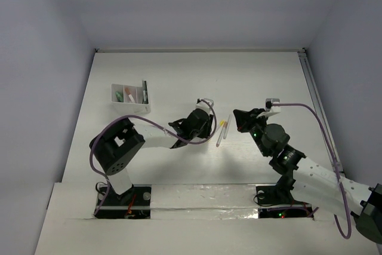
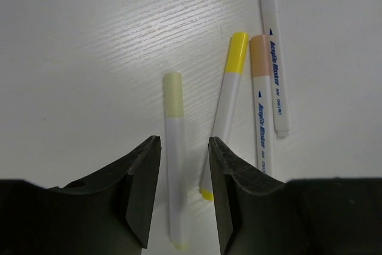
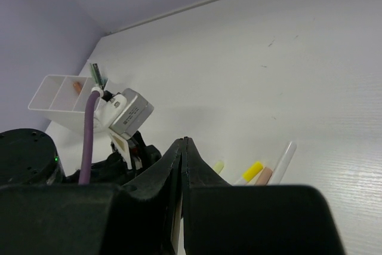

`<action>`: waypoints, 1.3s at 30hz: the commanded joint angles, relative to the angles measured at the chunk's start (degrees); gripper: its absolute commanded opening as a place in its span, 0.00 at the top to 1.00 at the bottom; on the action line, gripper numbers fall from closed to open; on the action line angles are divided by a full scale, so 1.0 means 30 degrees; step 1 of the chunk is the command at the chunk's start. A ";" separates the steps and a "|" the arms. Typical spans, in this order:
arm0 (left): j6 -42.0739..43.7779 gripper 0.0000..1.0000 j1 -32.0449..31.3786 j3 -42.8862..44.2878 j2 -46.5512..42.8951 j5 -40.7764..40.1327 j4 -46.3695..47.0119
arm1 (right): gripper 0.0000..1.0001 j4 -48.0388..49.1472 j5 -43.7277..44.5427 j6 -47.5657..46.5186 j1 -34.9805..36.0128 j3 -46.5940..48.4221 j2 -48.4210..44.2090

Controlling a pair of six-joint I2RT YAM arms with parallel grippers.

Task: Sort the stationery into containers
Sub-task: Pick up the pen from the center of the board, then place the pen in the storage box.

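Note:
Four markers lie together on the table: a pale-yellow-capped one (image 2: pixel 173 147), a yellow-capped one (image 2: pixel 230 82), an orange-capped one (image 2: pixel 261 106) and a white one (image 2: pixel 273 52). From above they show as a small cluster (image 1: pixel 222 129). My left gripper (image 2: pixel 184 140) is open, low over the table, its jaws on either side of the pale-yellow marker without touching it. My right gripper (image 3: pixel 182 143) is shut with nothing seen in it, just right of the cluster (image 1: pixel 239 119). The white compartment tray (image 1: pixel 130 95) stands at the far left and holds a few small green and orange items.
The tray also shows in the right wrist view (image 3: pixel 59 94), with a dark green piece standing at its right end (image 3: pixel 95 74). The left arm's wrist camera (image 3: pixel 128 111) sits close in front of my right gripper. The back wall edge (image 1: pixel 197 50) is far off.

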 commanded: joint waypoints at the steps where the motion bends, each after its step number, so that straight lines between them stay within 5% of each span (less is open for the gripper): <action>1: 0.0292 0.65 0.0056 0.0991 0.0386 -0.0957 -0.0509 | 0.94 0.0554 -0.0037 0.0084 0.0129 0.0912 -0.0088; 10: 0.0526 0.75 -0.0120 0.1931 0.2320 -0.2685 -0.1946 | 0.94 0.0554 0.0168 -0.0004 0.0129 0.0796 -0.0382; 14: 0.0497 1.00 -0.0120 0.2194 0.2936 -0.4003 -0.2997 | 0.94 0.0525 0.0284 -0.0062 0.0129 0.0854 -0.0235; 24: 0.1522 1.00 0.0523 0.2223 0.0743 -0.5939 -0.3236 | 0.94 0.0730 0.0197 0.0025 0.0129 0.0853 0.0203; 31: 0.2313 1.00 0.3538 0.3804 -0.2274 -0.5413 -0.1978 | 0.94 0.0583 -0.0183 0.0084 0.0129 0.0854 -0.0117; 39: 0.1261 1.00 0.9363 0.5418 -0.4502 -0.4562 0.0308 | 0.94 0.0554 -0.0300 0.0084 0.0129 0.0854 -0.0177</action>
